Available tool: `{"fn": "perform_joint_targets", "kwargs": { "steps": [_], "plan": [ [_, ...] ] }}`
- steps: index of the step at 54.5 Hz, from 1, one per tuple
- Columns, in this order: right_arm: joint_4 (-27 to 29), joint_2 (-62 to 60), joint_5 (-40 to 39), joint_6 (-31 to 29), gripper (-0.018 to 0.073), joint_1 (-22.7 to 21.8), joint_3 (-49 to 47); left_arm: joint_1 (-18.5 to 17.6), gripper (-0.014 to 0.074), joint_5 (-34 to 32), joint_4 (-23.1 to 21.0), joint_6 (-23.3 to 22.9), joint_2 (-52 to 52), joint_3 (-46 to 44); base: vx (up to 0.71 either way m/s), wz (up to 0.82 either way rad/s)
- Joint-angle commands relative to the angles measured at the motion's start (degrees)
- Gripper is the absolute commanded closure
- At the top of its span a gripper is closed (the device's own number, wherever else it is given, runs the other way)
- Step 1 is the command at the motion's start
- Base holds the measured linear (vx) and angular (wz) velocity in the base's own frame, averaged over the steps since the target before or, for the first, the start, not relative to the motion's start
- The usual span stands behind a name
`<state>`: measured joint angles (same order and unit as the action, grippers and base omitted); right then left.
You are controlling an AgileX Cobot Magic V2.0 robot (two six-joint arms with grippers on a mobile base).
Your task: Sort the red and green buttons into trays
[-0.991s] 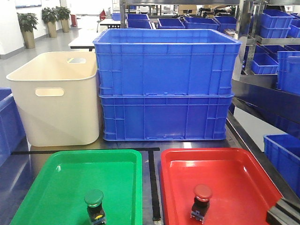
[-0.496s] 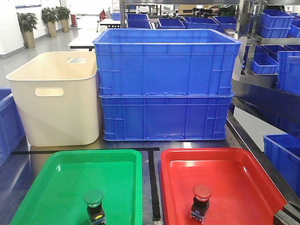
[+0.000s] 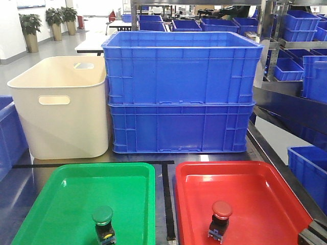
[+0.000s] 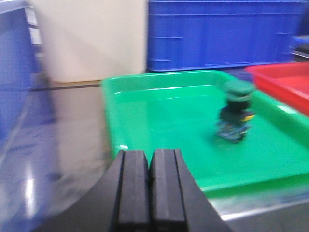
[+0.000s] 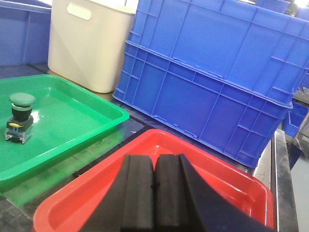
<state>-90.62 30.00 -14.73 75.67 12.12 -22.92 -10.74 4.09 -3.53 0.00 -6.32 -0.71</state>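
Note:
The green button (image 3: 103, 220) stands upright in the green tray (image 3: 61, 199), near its front. The red button (image 3: 221, 216) stands upright in the red tray (image 3: 265, 194). My left gripper (image 4: 150, 153) is shut and holds nothing. It hovers at the green tray's (image 4: 159, 79) near left rim, with the green button (image 4: 235, 112) off to the right. My right gripper (image 5: 155, 157) is also shut with nothing in it, above the near end of the red tray (image 5: 217, 169). The red button is hidden in the right wrist view; the green button (image 5: 20, 118) shows at the left.
Two stacked blue crates (image 3: 181, 92) and a cream tub (image 3: 61, 107) stand behind the trays. Black tape (image 3: 167, 199) runs between the trays. A dark arm part (image 3: 312, 236) shows at the bottom right corner. Shelves with more blue crates (image 3: 301, 25) line the right.
The dark arm part at the bottom right of the front view has drawn back toward the corner. Both buttons and trays have stayed put.

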Motion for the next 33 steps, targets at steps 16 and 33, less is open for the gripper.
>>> {"fn": "perform_joint_targets", "kwargs": {
  "steps": [16, 33],
  "plan": [
    [0.8, 0.2, 0.4, 0.3, 0.0572, -0.2, -1.7, 3.1, 0.0602, -4.1, 0.2, 1.8, 7.8, 2.7, 0.0, 0.0],
    [0.8, 0.2, 0.4, 0.1, 0.0572, -0.2, -1.7, 3.1, 0.0602, -4.1, 0.2, 1.8, 7.8, 2.7, 0.0, 0.0]
  ]
}}
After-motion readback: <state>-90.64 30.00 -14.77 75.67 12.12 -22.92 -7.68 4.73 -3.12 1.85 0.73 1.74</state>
